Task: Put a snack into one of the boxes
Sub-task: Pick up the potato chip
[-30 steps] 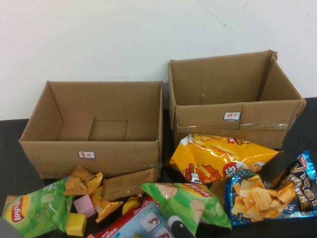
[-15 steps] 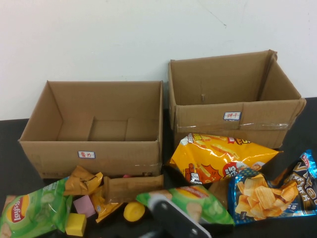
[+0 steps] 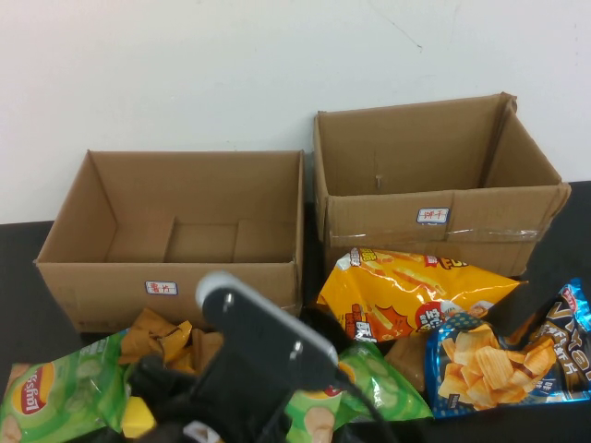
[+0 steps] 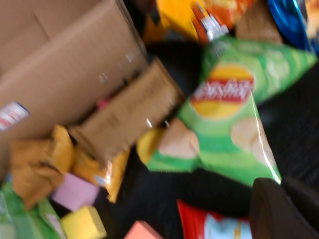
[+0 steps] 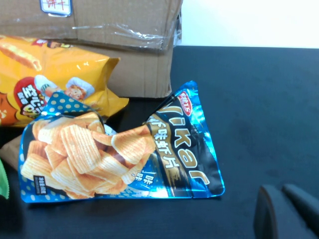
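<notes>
Left gripper (image 4: 286,209), fingers unreadable, hovers high over the snack pile; right gripper (image 5: 286,211) sits by the blue chip bag (image 5: 119,149). Two cardboard boxes (image 3: 175,235) stand at twelve o'clock; green chip bag (image 4: 232,114) lies at six

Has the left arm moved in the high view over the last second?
Yes. The left arm has risen from the bottom edge toward the left box, now covering the middle green chip bag. The right gripper hangs over bare table beside the blue bag.
</notes>
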You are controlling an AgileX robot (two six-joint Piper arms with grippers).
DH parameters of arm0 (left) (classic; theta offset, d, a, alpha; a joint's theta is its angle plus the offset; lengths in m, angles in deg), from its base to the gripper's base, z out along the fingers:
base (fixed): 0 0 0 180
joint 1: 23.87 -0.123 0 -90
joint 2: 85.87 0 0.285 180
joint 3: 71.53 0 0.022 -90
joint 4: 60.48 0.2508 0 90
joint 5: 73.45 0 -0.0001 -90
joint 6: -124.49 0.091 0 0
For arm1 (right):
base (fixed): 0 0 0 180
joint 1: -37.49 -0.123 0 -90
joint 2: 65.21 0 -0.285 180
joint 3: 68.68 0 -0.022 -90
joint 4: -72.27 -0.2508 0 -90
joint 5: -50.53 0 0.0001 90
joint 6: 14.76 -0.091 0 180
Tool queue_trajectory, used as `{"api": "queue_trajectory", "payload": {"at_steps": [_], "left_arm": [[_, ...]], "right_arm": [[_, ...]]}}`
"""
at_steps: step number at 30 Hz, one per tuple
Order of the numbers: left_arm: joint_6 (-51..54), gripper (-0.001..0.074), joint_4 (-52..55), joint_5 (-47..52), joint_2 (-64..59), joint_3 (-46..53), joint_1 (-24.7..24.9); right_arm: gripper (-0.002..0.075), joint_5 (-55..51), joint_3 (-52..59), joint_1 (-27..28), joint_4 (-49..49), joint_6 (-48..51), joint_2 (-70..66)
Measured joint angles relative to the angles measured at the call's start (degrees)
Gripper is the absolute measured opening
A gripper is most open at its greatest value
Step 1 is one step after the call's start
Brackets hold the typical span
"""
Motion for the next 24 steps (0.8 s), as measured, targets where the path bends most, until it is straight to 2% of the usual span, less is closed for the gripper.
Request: {"api": "queue_trajectory", "payload": {"at_steps": [5, 9, 11, 14, 16, 17, 19, 24], "left_arm": [[2.0, 0.0, -1.7, 0.7, 0.1, -2.9, -1.1], [6.9, 0.0029, -9.1, 1.0, 0.2, -2.9, -2.0], [10.6, 0.0116, -14.2, 1.1, 0.2, -2.9, -2.2], [15.2, 0.0337, -20.9, 1.1, -0.4, -2.9, -2.2], [17.7, 0.0527, -24.6, 1.2, -2.2, -2.9, -2.2], [18.8, 0.0586, -25.7, 1.2, -3.6, -2.9, -2.2], [21.5, 0.0648, -28.0, 1.2, -7.4, -2.9, -2.2], [26.6, 0.068, -35.3, -3.0, -18.3, -2.9, -2.2]], "right_arm": [[-0.0001, 0.0, 0.0, 0.0, 0.0, 0.0, 0.0], [-0.0001, 0.0, 0.0, 0.0, 0.0, 0.0, 0.0], [-0.0001, 0.0, 0.0, 0.0, 0.0, 0.0, 0.0], [-0.0001, 0.0, 0.0, 0.0, 0.0, 0.0, 0.0], [-0.0001, 0.0, 0.0, 0.0, 0.0, 0.0, 0.0], [-0.0001, 0.0, 0.0, 0.0, 0.0, 0.0, 0.0], [-0.0001, 0.0, 0.0, 0.0, 0.0, 0.0, 0.0], [-0.0001, 0.0, 0.0, 0.0, 0.0, 0.0, 0.0]]}}
